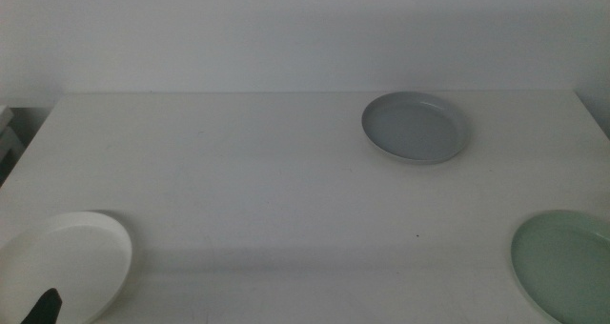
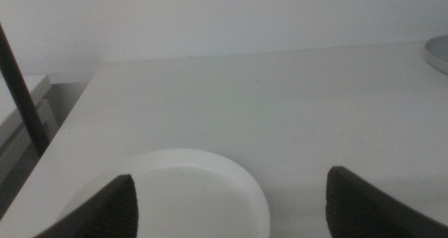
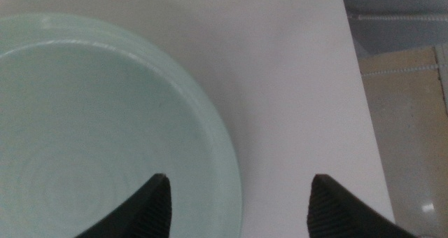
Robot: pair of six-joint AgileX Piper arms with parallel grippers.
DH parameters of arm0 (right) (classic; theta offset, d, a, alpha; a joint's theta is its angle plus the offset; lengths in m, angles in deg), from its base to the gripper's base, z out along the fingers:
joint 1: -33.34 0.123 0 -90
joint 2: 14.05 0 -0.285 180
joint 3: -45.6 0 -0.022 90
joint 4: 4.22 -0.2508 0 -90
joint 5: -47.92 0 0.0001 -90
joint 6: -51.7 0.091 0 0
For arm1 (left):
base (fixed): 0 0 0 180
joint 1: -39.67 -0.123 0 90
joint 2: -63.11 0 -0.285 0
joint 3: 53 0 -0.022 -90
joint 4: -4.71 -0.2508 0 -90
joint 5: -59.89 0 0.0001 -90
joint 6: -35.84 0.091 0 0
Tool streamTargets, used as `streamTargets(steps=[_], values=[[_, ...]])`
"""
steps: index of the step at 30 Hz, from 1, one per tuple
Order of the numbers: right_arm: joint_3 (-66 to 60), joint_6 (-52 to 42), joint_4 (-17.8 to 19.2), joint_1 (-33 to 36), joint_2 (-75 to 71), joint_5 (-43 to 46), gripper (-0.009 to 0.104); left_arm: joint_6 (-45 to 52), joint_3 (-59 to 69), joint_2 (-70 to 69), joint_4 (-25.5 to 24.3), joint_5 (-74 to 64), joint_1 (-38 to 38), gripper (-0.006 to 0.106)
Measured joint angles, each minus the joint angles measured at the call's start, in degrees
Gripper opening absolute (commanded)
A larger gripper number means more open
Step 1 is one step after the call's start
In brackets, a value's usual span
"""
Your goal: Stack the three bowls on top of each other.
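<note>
As nothing is stacked yet, bowls: grey bowl [image 1: 416, 127] at 1 o'clock, white bowl [image 1: 65, 265] at 8, green bowl [image 1: 564, 264] at 4.
Handling: probably stiff, slippery; grasp the rim.
Left gripper [image 2: 231, 203]: spread over white bowl.
Right gripper [image 3: 239, 204]: spread astride green rim.

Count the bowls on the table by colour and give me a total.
Grey bowl: 1
Mint green bowl: 1
White bowl: 1
Total: 3 bowls
</note>
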Motion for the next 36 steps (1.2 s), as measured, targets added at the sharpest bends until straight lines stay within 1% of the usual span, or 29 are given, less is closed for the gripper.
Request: streamTargets(steps=[10,20,22,23,25,27,32,36], values=[[0.0,0.0,0.2,0.0,5.3,6.0,0.042,0.0,0.0,0.0,0.0,0.0,0.0,0.086],[0.3,0.0,0.7,0.0,11.3,6.7,0.040,0.0,0.0,0.0,0.0,0.0,0.0,0.086],[0.4,0.0,0.6,0.0,12.2,6.7,0.036,0.0,0.0,0.0,0.0,0.0,0.0,0.086],[0.5,-0.1,0.6,0.0,12.3,6.9,0.031,0.0,0.0,0.0,0.0,0.0,0.0,0.086],[0.6,-0.1,0.6,0.0,12.5,6.9,0.017,0.0,0.0,0.0,0.0,0.0,0.0,0.086],[0.7,-0.1,0.3,0.0,12.6,6.9,0.000,0.0,0.0,0.0,0.0,0.0,0.0,0.086],[0.9,-0.1,-1.4,0.0,12.3,5.1,0.000,0.0,0.0,0.0,0.0,0.0,0.0,0.086],[0.9,-0.1,-4.5,0.4,10.3,2.8,0.000,0.0,0.0,0.0,0.0,0.0,0.0,0.086]])
